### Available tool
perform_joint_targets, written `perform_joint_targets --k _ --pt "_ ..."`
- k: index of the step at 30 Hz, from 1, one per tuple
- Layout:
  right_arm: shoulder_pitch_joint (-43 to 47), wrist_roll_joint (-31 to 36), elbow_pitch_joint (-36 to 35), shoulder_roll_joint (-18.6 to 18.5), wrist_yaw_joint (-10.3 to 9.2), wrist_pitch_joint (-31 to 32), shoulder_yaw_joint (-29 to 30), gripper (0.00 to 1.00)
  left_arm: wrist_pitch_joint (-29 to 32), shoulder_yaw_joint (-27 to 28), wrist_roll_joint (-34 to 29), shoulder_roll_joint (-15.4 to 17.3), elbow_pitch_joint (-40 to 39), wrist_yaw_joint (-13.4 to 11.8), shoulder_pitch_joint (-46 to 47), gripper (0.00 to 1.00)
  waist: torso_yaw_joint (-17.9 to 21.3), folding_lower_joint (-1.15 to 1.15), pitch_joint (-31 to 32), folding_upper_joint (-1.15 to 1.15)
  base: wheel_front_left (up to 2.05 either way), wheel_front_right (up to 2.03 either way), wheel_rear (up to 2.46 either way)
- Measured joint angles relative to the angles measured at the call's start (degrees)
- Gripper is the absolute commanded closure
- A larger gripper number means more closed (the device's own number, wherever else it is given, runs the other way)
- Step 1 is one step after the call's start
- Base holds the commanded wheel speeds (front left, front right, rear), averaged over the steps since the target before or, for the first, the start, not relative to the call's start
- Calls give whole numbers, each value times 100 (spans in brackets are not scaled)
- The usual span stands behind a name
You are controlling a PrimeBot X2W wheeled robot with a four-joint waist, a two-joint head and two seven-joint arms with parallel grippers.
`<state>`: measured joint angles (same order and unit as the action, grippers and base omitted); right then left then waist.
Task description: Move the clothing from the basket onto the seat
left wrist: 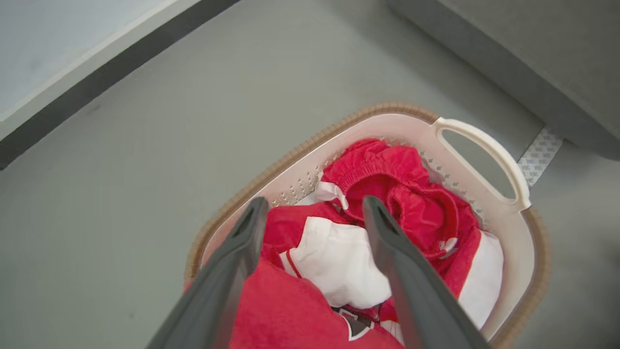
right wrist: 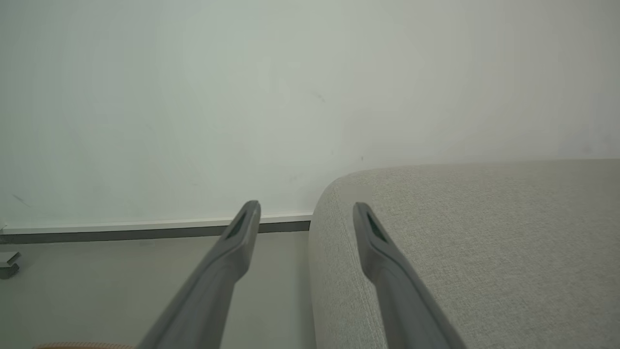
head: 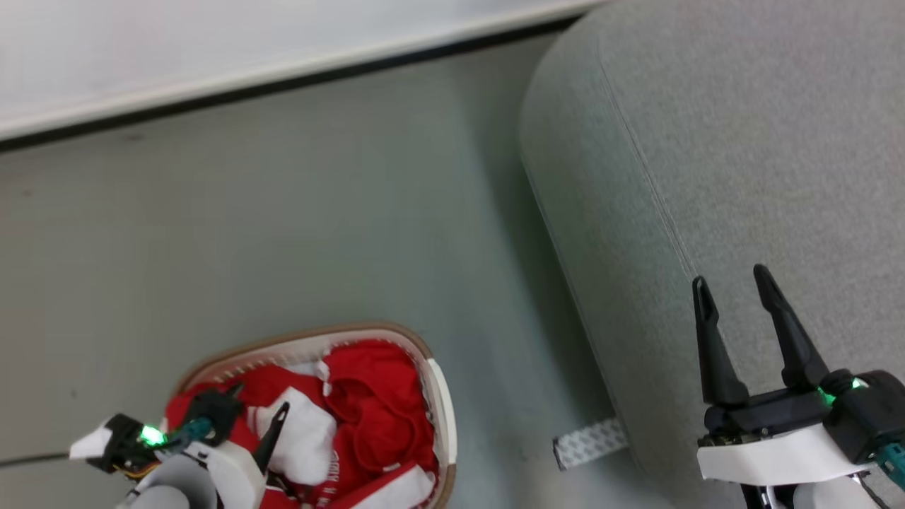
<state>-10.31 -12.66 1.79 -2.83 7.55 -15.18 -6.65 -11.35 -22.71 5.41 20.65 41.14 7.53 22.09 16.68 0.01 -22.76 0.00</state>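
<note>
Red and white clothing (head: 368, 410) (left wrist: 387, 194) lies heaped in the cream basket (head: 442, 403) (left wrist: 503, 213) with a brown rim, on the floor at the lower left of the head view. My left gripper (head: 258, 399) (left wrist: 312, 206) hovers just above the pile, open, with nothing between its fingers. The big grey seat (head: 742, 141) (right wrist: 484, 242) fills the right side. My right gripper (head: 732, 279) (right wrist: 305, 208) stands open over the seat's left edge, holding nothing.
Grey floor (head: 283, 212) separates basket and seat. A white wall with a dark baseboard (head: 283, 81) runs along the back. A patterned white strip (head: 590, 442) lies on the floor at the seat's foot. A small grey object (right wrist: 8, 264) sits by the wall.
</note>
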Motion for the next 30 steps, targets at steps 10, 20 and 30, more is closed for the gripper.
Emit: perform_joint_targets --k 10,20,30 --pt "-313 -211 -372 -3 0 0 -41 0 466 -1686 481 670 917 1 1107 0 435 0 -1119 0 0 0 0" --pt "-470 -536 -557 -3 0 1 -225 0 954 -2797 699 1103 1496 0 2026 0 841 0 -2059 0 0 0 0" --pt "-500 -760 -566 -4 0 0 -272 0 1363 -3852 1083 1158 1699 -9 2373 100 1117 -1 -2469 0 0 0 0"
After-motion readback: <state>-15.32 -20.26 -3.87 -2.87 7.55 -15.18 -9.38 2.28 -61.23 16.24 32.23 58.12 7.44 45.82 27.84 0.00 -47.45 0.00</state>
